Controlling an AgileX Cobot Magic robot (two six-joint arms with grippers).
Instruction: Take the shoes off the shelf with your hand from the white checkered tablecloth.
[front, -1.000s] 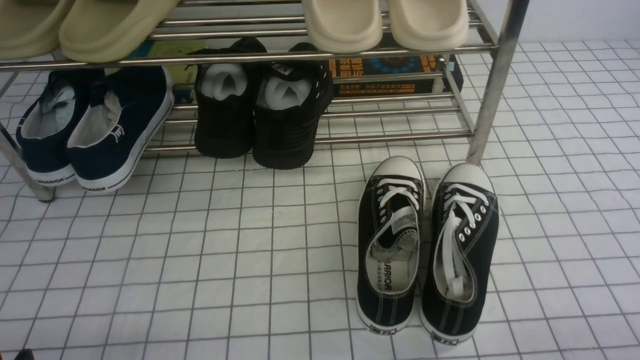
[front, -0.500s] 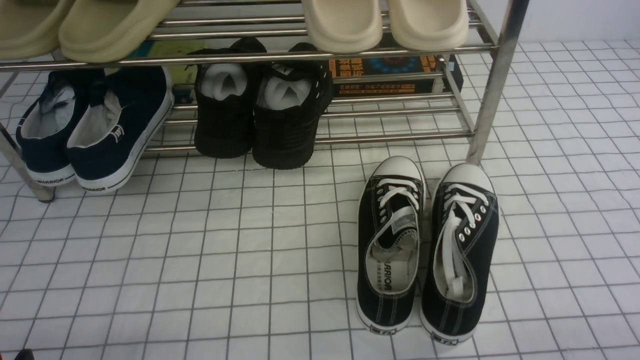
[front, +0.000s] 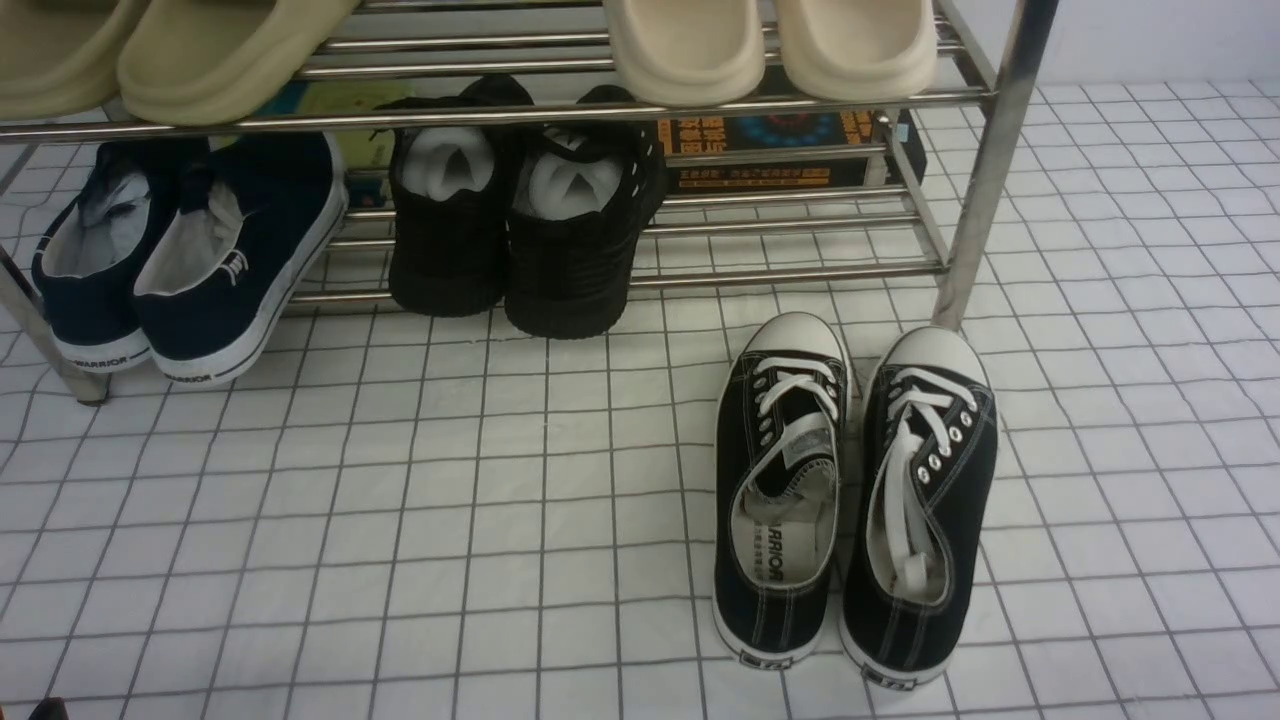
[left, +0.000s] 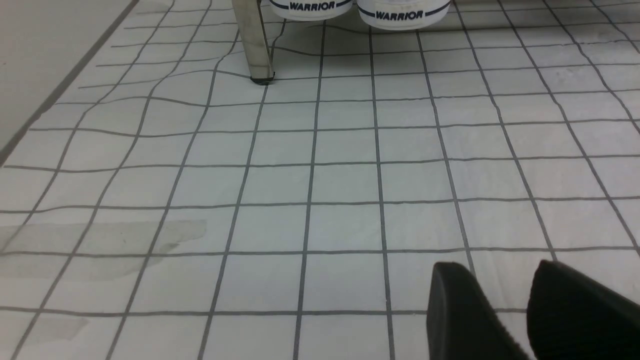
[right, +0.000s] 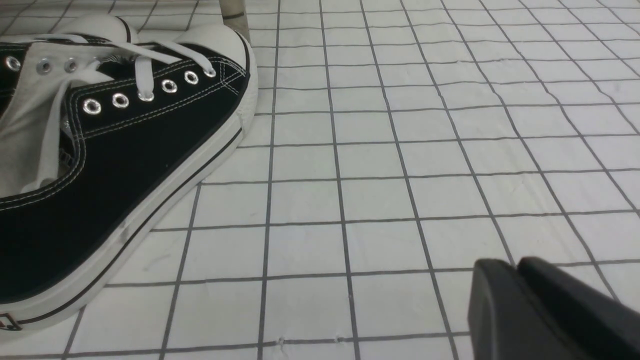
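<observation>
The shoes, a black canvas pair with white laces and toe caps, stand side by side on the white checkered tablecloth (front: 400, 500), toes toward the shelf (front: 985, 170). The left shoe (front: 775, 500) and right shoe (front: 930, 500) are just in front of the shelf's right leg. In the right wrist view one shoe (right: 125, 150) lies close by, apart from my right gripper (right: 512, 262), whose fingers are pressed together over bare cloth. My left gripper (left: 497, 265) hovers low over the cloth with a gap between its fingers, holding nothing. Only the tip of my left gripper shows in the front view.
On the lower tier sit navy sneakers (front: 200, 260) and all-black mesh shoes (front: 520, 220); a dark box (front: 770, 150) lies behind. Beige slippers (front: 770, 45) and olive slippers (front: 150, 50) rest on the upper tier. The shelf's left leg (left: 255, 45) stands ahead of my left gripper.
</observation>
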